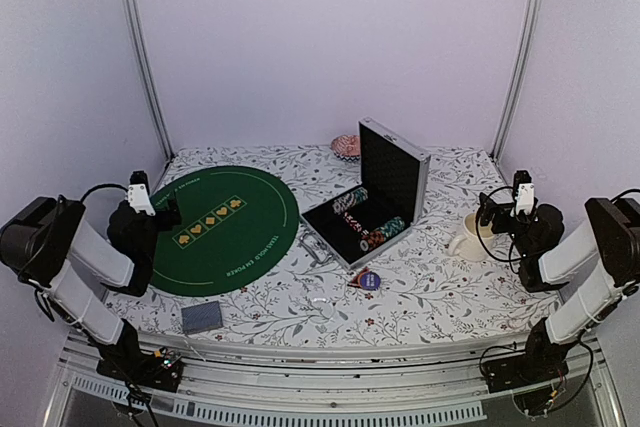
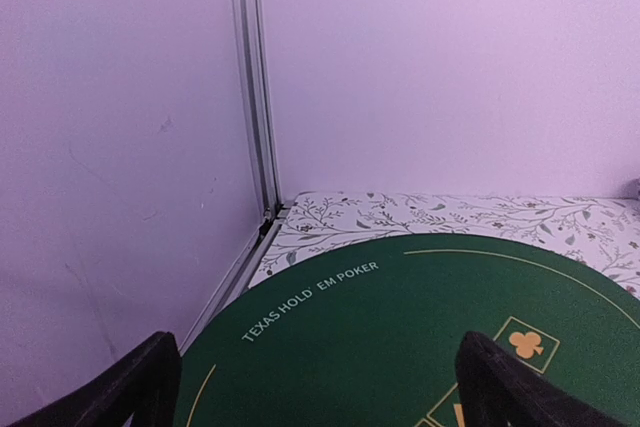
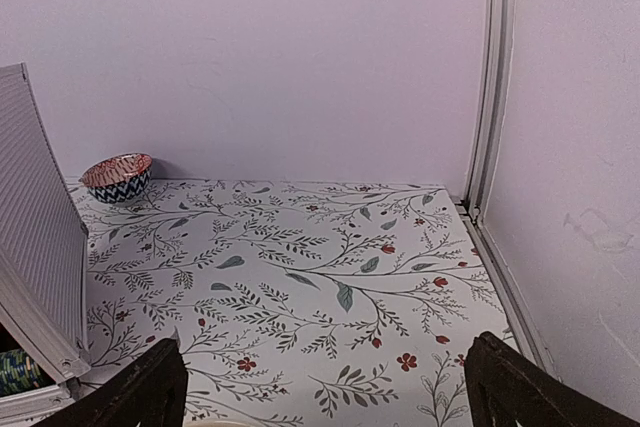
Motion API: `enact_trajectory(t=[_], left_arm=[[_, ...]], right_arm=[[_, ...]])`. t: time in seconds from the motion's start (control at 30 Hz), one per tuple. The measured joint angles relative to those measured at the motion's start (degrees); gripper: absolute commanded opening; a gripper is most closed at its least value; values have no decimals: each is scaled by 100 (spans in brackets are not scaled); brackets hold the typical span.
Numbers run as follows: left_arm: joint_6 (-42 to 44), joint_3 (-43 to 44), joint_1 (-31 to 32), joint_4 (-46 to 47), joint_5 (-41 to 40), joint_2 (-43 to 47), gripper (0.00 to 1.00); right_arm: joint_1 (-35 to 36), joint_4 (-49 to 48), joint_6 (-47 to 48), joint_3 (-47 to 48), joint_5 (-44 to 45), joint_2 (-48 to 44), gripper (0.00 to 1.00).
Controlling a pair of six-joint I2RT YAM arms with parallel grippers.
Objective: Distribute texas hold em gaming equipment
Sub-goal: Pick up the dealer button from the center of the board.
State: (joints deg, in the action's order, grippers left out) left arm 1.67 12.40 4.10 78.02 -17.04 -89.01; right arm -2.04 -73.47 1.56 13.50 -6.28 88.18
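Rows of striped poker chips (image 1: 372,223) lie inside the open silver case (image 1: 392,169) at mid-table; a few show at the right wrist view's left edge (image 3: 14,371). A small round orange-and-blue piece (image 1: 366,279) lies in front of the case. The grey-blue deck of cards (image 1: 201,318) rests near the front edge. My left gripper (image 1: 166,211) hovers open over the green poker mat (image 2: 380,327), nothing between its fingers (image 2: 130,387). My right gripper (image 1: 492,209) is open above the floral cloth, beside the cream mug (image 1: 470,239), fingers (image 3: 520,387) wide apart.
The round green mat (image 1: 215,227) covers the left of the table. A patterned bowl (image 1: 346,146) stands at the back wall, also seen as a bowl (image 3: 116,177) in the right wrist view. The case lid (image 3: 35,237) stands upright. Metal posts mark the back corners.
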Motion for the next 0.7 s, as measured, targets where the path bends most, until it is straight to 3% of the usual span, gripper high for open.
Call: enact_trajectory(t=[0.37,0.5,0.7], left_arm=[[-4,127,-181,-372,457,44,98],[66,850,122,-1858,216,782,98],[-317,2326,605,-3740,407,2470,98]], right_arm=[[0,9,0,4,-2,0,99],[0,313,-11,9,94,-234,99],[-17,1484,-295,245,267,-2197,99]])
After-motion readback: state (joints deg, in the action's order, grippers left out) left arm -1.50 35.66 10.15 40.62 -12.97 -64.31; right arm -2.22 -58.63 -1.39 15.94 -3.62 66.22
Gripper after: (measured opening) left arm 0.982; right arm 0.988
